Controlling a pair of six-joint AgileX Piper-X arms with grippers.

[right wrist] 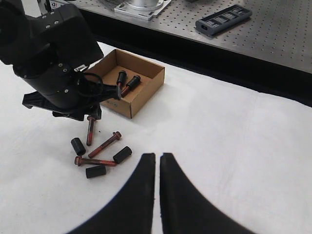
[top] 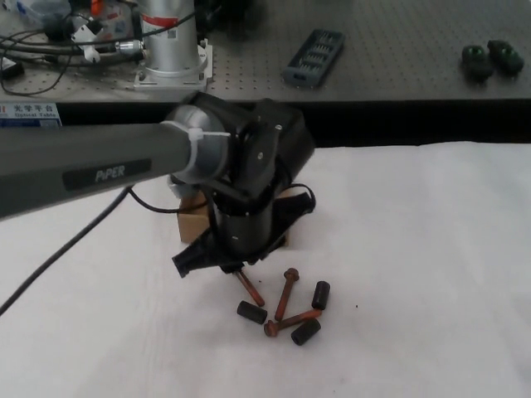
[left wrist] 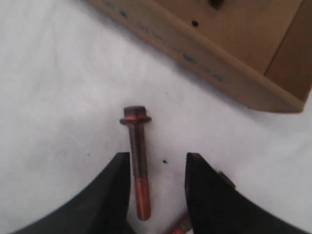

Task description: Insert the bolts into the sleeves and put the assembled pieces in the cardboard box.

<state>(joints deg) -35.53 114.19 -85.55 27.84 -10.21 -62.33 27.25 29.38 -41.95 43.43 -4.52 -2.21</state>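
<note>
My left gripper [left wrist: 156,192] hangs open just above the white cloth, its fingers on either side of the shank of a copper bolt [left wrist: 136,161]. That bolt [top: 249,288] lies in front of the cardboard box [right wrist: 146,90]. Two more bolts [right wrist: 105,145] [right wrist: 95,161] and three black sleeves [right wrist: 78,146] [right wrist: 122,154] [right wrist: 95,171] lie loose close by. Inside the box rest two assembled pieces [right wrist: 120,78] [right wrist: 132,83]. My right gripper [right wrist: 157,195] is shut with nothing in it, off to the side of the loose parts, above bare cloth.
The left arm [top: 91,166] reaches in from the left and covers most of the box [top: 195,220] in the high view. Behind the white cloth is a perforated bench with a metal column [top: 170,41], cables, a blue bit case [top: 314,56] and dark knobs [top: 491,60].
</note>
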